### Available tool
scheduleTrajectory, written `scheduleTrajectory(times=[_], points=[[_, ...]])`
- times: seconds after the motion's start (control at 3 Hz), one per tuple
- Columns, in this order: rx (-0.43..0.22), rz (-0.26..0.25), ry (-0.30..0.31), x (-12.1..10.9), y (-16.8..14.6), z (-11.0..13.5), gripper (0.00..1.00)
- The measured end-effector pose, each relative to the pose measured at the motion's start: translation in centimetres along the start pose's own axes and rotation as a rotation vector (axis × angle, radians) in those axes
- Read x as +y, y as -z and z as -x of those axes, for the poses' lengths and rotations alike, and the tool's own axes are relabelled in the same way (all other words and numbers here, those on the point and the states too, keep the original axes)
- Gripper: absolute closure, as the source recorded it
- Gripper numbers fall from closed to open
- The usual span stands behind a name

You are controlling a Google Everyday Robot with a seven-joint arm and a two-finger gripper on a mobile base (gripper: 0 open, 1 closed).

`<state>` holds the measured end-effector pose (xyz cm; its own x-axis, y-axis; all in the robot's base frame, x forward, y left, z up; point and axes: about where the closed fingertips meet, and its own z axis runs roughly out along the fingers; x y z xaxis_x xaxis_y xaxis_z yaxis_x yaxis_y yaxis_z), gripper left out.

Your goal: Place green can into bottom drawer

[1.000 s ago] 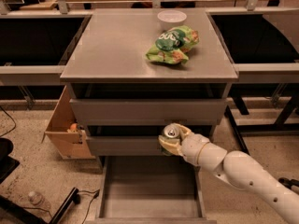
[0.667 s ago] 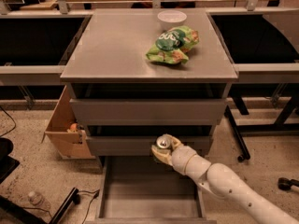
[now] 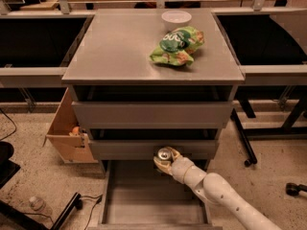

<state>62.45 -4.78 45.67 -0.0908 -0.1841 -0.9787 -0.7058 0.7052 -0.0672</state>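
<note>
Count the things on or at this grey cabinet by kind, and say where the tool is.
Bowls: 1, bowl on top.
Bags: 1, bag on top.
Cans: 1, can held in the tool, above the open bottom drawer.
Total: 3.

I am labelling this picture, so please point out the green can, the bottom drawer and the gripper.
green can point(image 3: 164, 153), camera view, on its silver top.
bottom drawer point(image 3: 139, 195), camera view, on its bare floor.
gripper point(image 3: 166, 160), camera view, between the fingers holding the can above the drawer.
</note>
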Motion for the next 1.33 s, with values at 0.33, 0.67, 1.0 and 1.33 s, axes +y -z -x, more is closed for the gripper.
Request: scheduleTrajectory(times=[0.33,0.67,1.0,1.33], points=[[0.002,0.004,0.001,0.2,-0.1,-0.1,1.00],[0.037,0.069,0.016,2.1,-2.1,-3.2,1.00],[0.062,0.171,0.069,4.8,-4.8,-7.8,1.00],[0.077,0.277,0.138,6.8,-7.2,-11.8,1.00]])
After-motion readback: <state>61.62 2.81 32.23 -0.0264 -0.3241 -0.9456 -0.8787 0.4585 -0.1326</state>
